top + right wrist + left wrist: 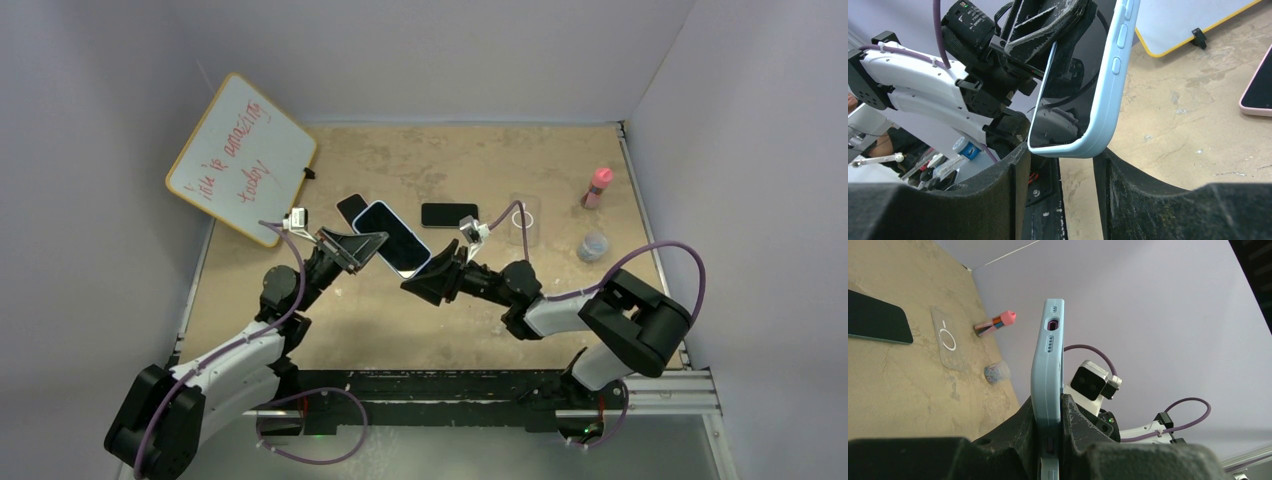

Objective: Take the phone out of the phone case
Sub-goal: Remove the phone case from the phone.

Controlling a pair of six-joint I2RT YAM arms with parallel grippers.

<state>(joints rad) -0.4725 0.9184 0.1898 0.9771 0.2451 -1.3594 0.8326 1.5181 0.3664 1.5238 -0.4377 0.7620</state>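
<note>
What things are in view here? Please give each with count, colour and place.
phone in case: one, light blue case, held above the table
pink-cased phone: one, pink, table, behind it
black phone: one, black, table centre-back
clear case: one, transparent, right of black phone
pink-capped tube: one, back right
small cup: one, clear, right side
whiteboard: one, white, yellow frame, back left
table: one, tan
left fingers: black, shut on phone in case
right fingers: black, either side of its lower corner
</note>
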